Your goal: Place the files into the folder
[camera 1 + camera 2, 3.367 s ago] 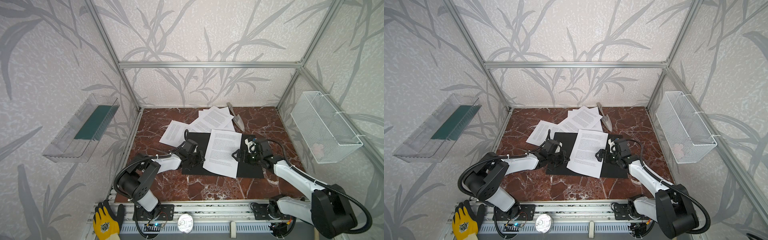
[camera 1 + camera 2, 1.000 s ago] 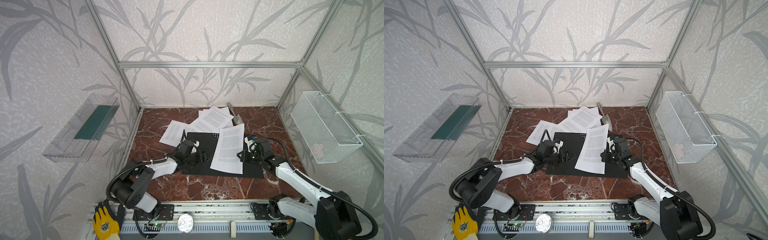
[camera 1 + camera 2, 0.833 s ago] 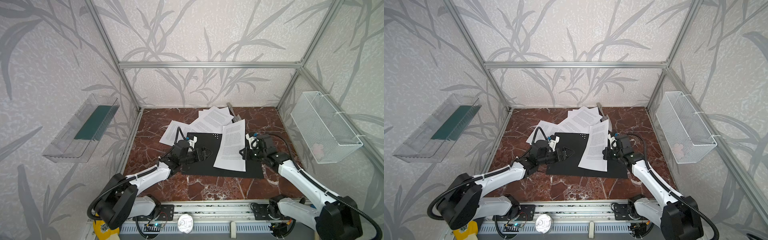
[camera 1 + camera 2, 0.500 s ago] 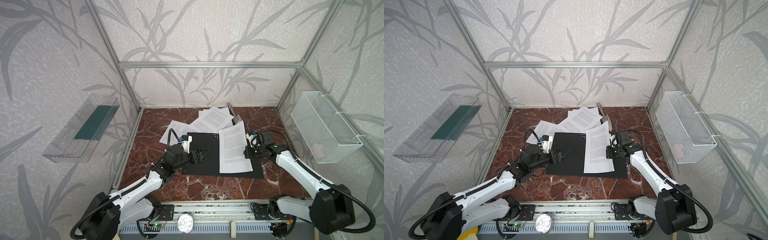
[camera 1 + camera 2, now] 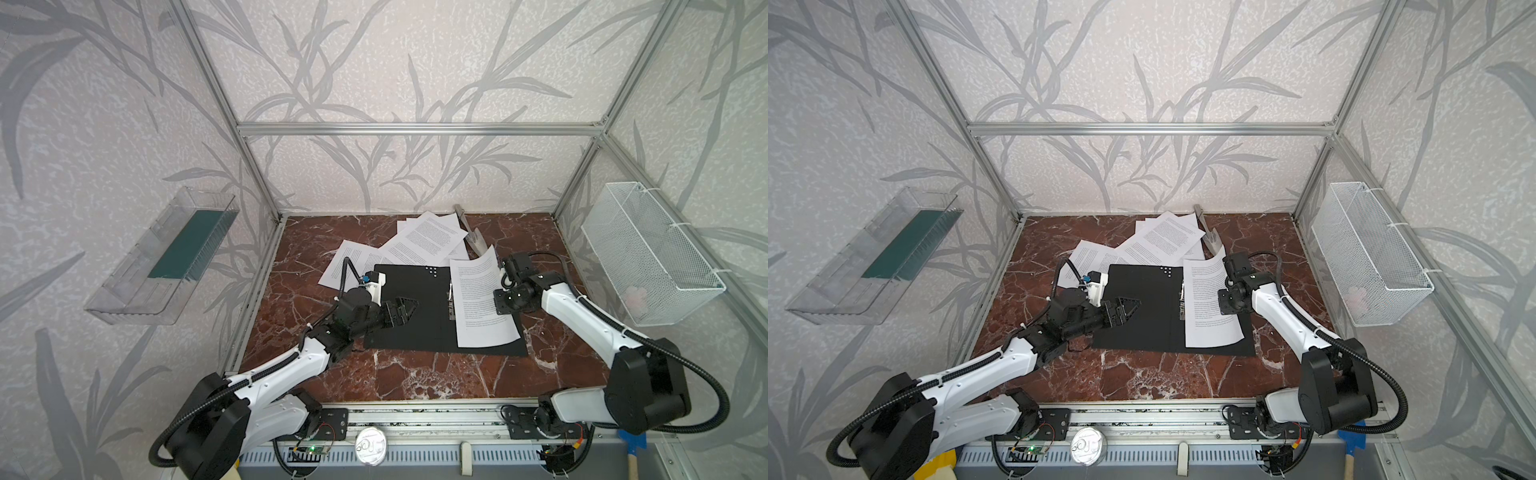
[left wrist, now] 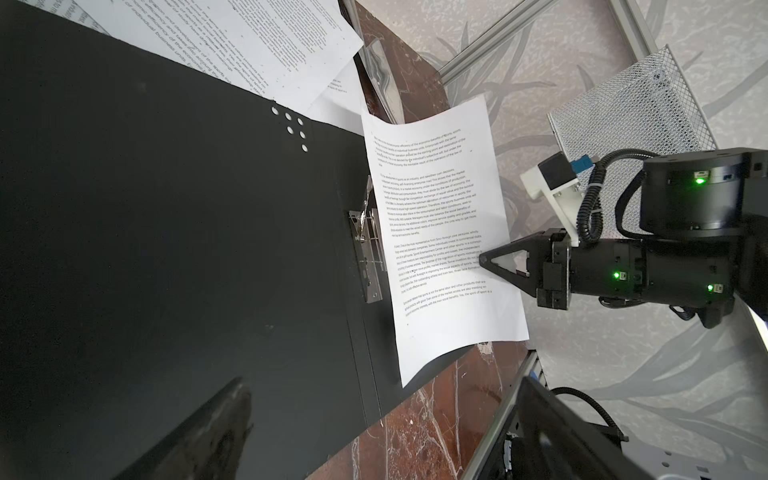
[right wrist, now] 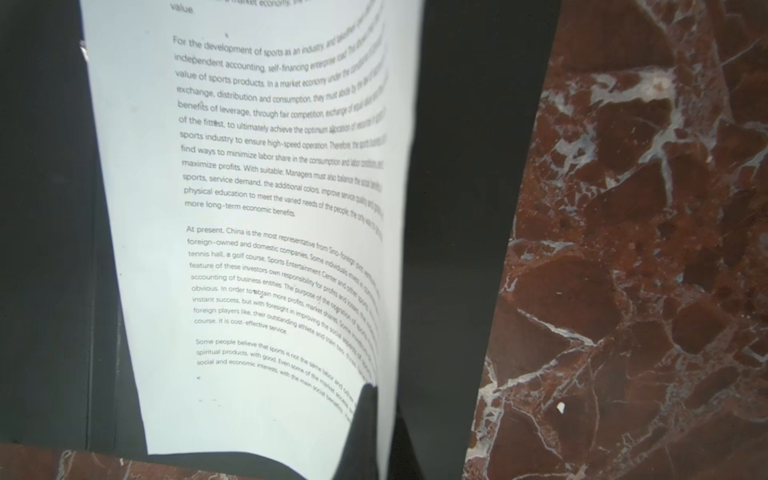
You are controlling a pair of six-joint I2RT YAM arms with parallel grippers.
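I logged the scene from the remote station, nearest items first. The folder (image 5: 415, 332) lay opened flat on the marble table (image 5: 415, 382), roughly midway between the left and right edges and closer to the near edge than to the far one; both top views showed its two black covers spread, with the metal clip (image 6: 368, 249) along the spine.

The left gripper (image 5: 409, 309) was positioned over the left cover; its jaws were spread wide with nothing between them; I could not tell whether it touched the cover.

The right gripper (image 6: 484, 261) reached in from the table's right side; its jaws were clenched on the right long edge of one sheet (image 5: 478, 307); the right wrist view showed a dark fingertip (image 7: 365, 415) on that margin. This sheet lay lengthwise over the right cover, just beside the clip; its left edge rested on the folder, its gripped edge was raised, and its far end curled upward past the folder's far edge.

The remaining files (image 5: 428, 241) lay in an overlapping fan toward the table's far edge; the folder's far edge overlapped several of them.

On the right wall hung a wire basket (image 5: 648, 257); on the left wall hung a clear tray (image 5: 124, 299) holding a green pad (image 5: 187, 245).
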